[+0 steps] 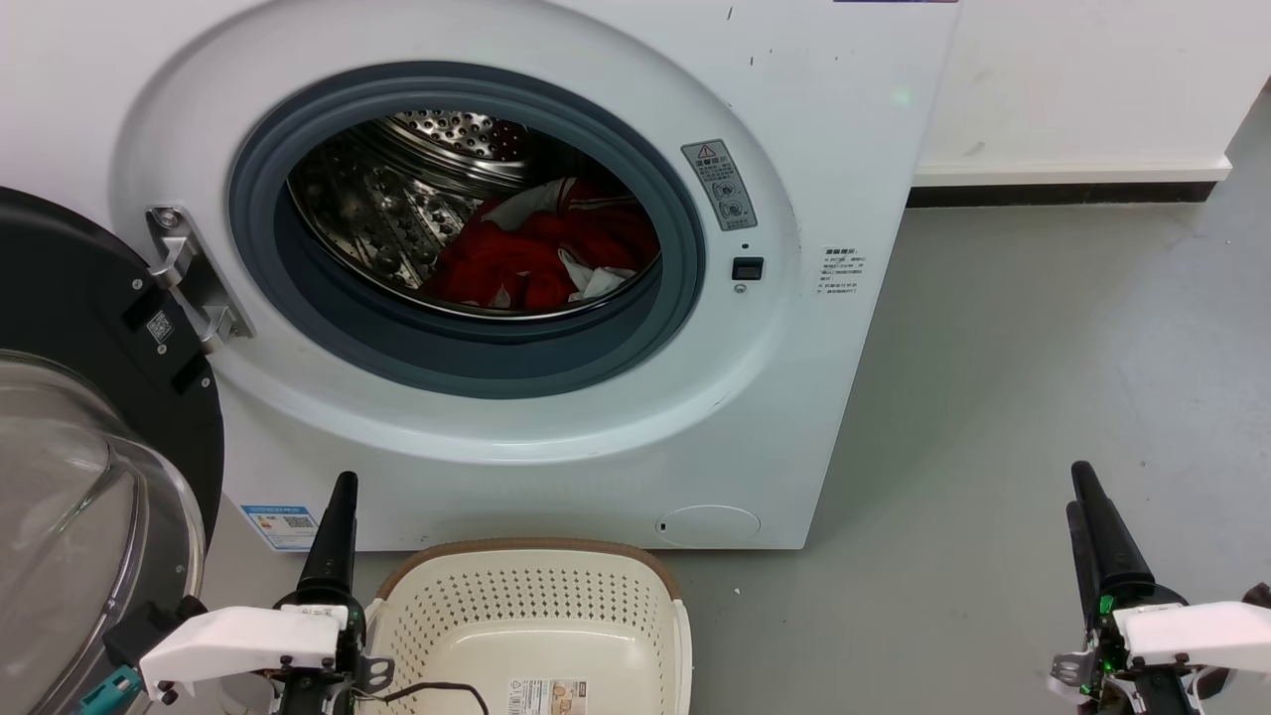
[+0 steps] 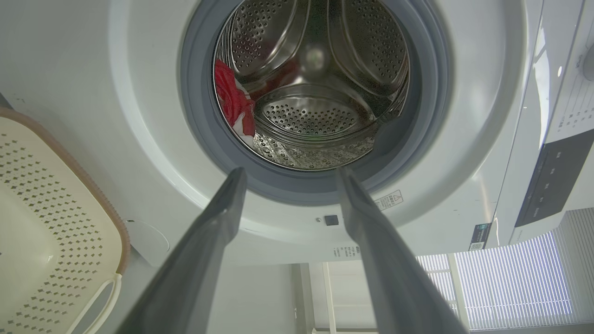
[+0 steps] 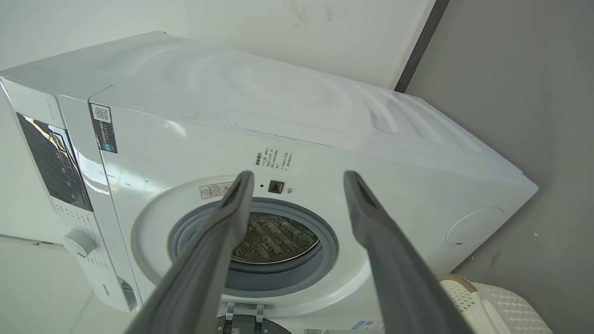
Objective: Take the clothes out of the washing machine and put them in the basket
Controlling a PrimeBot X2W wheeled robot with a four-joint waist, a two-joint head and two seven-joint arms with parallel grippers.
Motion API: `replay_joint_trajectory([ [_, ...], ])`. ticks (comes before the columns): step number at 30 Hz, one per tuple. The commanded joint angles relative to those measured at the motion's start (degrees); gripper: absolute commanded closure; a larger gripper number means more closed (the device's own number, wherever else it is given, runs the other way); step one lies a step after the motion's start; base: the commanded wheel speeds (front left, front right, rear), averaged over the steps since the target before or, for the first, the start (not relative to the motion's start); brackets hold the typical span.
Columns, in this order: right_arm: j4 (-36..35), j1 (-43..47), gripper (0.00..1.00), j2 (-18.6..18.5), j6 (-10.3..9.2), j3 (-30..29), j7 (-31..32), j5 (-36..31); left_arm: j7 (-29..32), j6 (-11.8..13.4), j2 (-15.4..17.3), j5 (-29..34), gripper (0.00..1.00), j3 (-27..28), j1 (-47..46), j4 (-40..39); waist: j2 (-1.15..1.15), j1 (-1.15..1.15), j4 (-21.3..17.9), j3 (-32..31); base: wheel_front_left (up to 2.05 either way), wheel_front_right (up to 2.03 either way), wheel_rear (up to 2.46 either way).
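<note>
The white washing machine (image 1: 844,149) stands in front of me with its porthole open. The clothes (image 1: 541,248), a red bundle with white patches, lie at the bottom right of the steel drum (image 1: 397,199); the left wrist view shows them as a red edge (image 2: 234,102) at the drum's left side. The cream basket (image 1: 536,616) with a brown rim sits on the floor below the porthole. My left gripper (image 1: 343,487) hovers open just left of the basket, its fingers (image 2: 232,195) aimed at the porthole. My right gripper (image 1: 1077,492) is open over the floor far right, holding nothing.
The black-framed glass door (image 1: 89,397) is swung wide open at the left, close to my left arm. A thin dark cable (image 1: 437,690) lies over the basket's near edge. Grey floor (image 1: 1043,348) stretches right of the machine to a white wall with a dark skirting (image 1: 1062,194).
</note>
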Motion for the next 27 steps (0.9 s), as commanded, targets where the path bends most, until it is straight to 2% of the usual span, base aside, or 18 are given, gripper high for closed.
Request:
replay_joint_trajectory([
  [1,-1.85,-0.48,0.0,-0.18,0.0,-0.13,-0.64,-2.78,-0.68,0.42,0.18,2.56,0.0,-0.35,-0.26,-1.72,0.0,0.0,-0.02,0.02,0.0,0.0,0.0],
  [20,-8.55,1.94,0.0,-0.2,0.0,1.59,-5.03,-27.15,-5.02,4.33,0.25,23.22,0.0,-3.71,1.32,-6.13,0.0,0.0,-0.09,0.31,0.0,0.0,0.0],
  [27,-10.17,2.83,0.0,-0.2,0.0,2.03,-6.43,-33.71,-6.4,5.37,0.28,29.59,0.0,-4.6,1.8,-7.42,0.0,0.0,-0.06,0.41,0.0,0.0,0.0],
])
